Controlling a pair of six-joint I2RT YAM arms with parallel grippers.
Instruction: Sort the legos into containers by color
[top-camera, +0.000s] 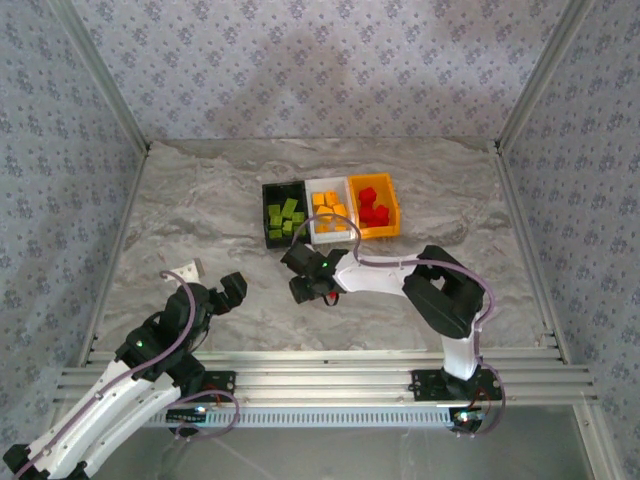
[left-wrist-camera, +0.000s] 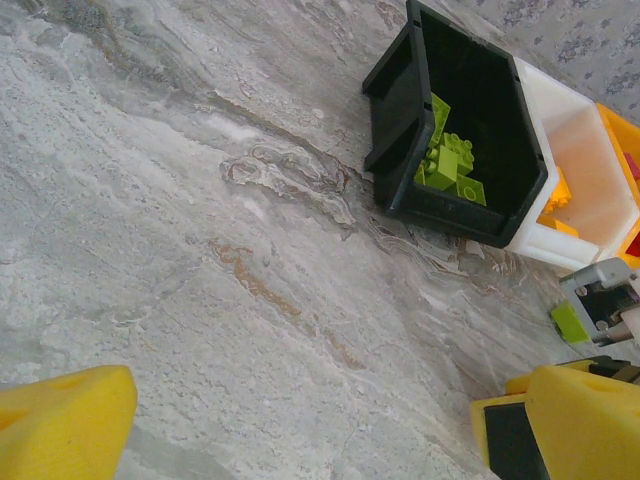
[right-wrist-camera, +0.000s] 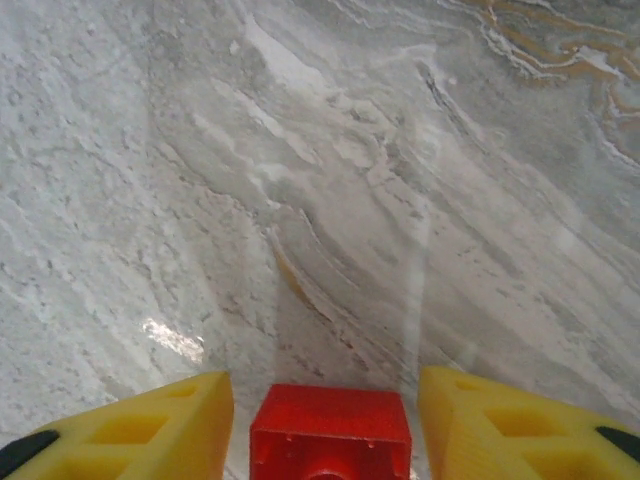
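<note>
Squarely between the fingers (right-wrist-camera: 150, 425) of the narrowly spread right tool (right-wrist-camera: 322, 380), a red lego (right-wrist-camera: 330, 435)

Marble table (top-camera: 200, 200) carries three adjoining bins (left-wrist-camera: 575, 160).

Bare marble (right-wrist-camera: 330, 200) lies open ahead of the right gripper (right-wrist-camera: 323, 388); a red brick (right-wrist-camera: 330, 432) fills its finger gap.

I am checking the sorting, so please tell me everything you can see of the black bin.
The black bin is an open-top rectangular box, apparently glossy plastic, with ridges on its outer wall. It stands upright on the marbled table, at the row's left end in the top view. Lime green legos lie inside. One side touches the white bin.
</note>
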